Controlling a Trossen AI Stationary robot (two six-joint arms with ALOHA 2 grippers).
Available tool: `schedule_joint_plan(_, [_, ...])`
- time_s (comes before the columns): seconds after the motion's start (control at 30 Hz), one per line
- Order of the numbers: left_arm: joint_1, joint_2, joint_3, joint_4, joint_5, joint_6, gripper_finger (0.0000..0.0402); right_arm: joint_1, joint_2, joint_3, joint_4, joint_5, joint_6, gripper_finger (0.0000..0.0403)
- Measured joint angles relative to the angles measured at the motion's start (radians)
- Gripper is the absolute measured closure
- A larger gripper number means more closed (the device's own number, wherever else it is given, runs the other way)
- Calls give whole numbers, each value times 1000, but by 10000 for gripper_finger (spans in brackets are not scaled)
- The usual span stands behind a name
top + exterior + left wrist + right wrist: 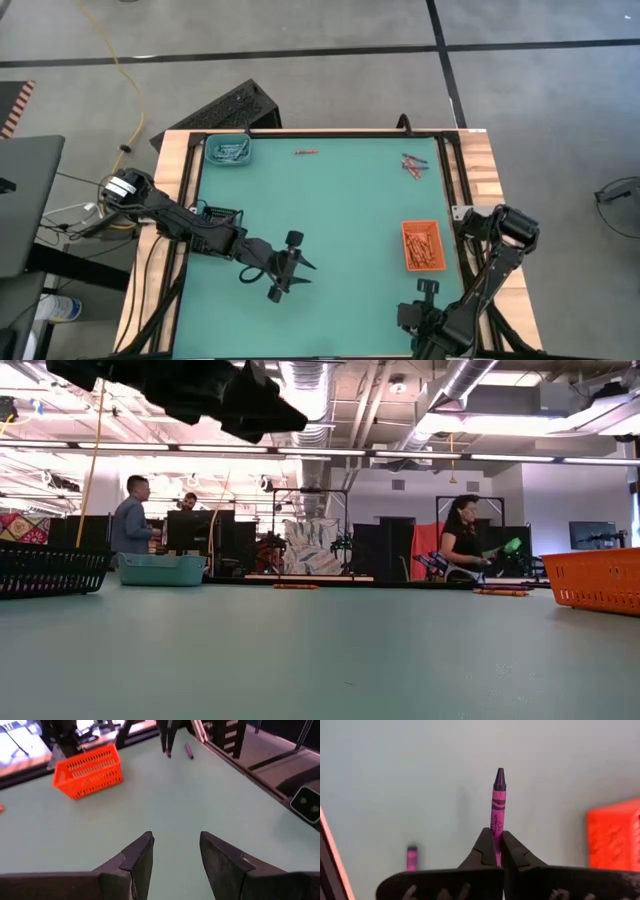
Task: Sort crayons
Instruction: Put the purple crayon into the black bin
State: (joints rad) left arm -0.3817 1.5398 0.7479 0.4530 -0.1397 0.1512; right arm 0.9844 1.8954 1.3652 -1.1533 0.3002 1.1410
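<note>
At the far left corner of the green table mat point(330, 210) sits one small teal rectangular tray point(229, 152) holding pale blue-grey crayons point(232, 151), too tangled to count. In the low view one black mesh tray point(50, 570) shows at the left edge. The left gripper point(300, 265) hangs over the near-left part of the mat, its two dark fingers point(140, 857) apart with nothing between them. One orange-red crayon point(306, 153) lies alone near the far edge. The middle of the mat is bare, giving broad open room. Near the far right corner lies a loose cluster of purple and reddish crayons point(413, 164), close to the mat's right border; the count is unclear. One orange rectangular plastic tray point(422, 246) holding orange-red crayons point(424, 248) stands by the right edge. The right gripper point(497, 851) is at the near right corner, fingers clamped on one upright purple crayon point(498, 800).
</note>
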Motion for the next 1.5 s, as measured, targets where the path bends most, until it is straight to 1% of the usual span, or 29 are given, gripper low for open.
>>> schedule_joint_plan(0.2, [0, 0, 0, 52, -5, 23, 251, -37, -2, 57, -58, 126, -74, 402])
schedule_joint_plan(0.37, [0, 0, 0, 66, -7, 28, 251, -65, -3, 87, -118, 209, -81, 403])
schedule_joint_plan(0.47, [0, 0, 0, 63, -7, 29, 251, -74, -3, 96, -122, 260, -102, 403])
schedule_joint_plan(0.6, [0, 0, 0, 75, -9, 42, 251, -86, -4, 109, -121, 359, -114, 403])
schedule_joint_plan(0.73, [-6, 0, 0, 147, -57, 89, 251, -104, -4, 133, -118, 461, -138, 403])
schedule_joint_plan(0.87, [-11, 0, 0, 240, -87, 163, 251, -131, -4, 179, -113, 540, -200, 403])
schedule_joint_plan(1.1, [-11, 0, 0, 394, -97, 288, 251, -180, -5, 302, -78, 679, -369, 403])
schedule_joint_plan(1.23, [-15, 0, 0, 482, -101, 354, 251, -195, -6, 369, -11, 767, -526, 403])
schedule_joint_plan(1.37, [-24, 0, 0, 568, -117, 421, 251, -213, -6, 422, 82, 779, -693, 403])
schedule_joint_plan(1.5, [-24, 0, 0, 619, -58, 447, 251, -239, -6, 455, 171, 779, -824, 403])
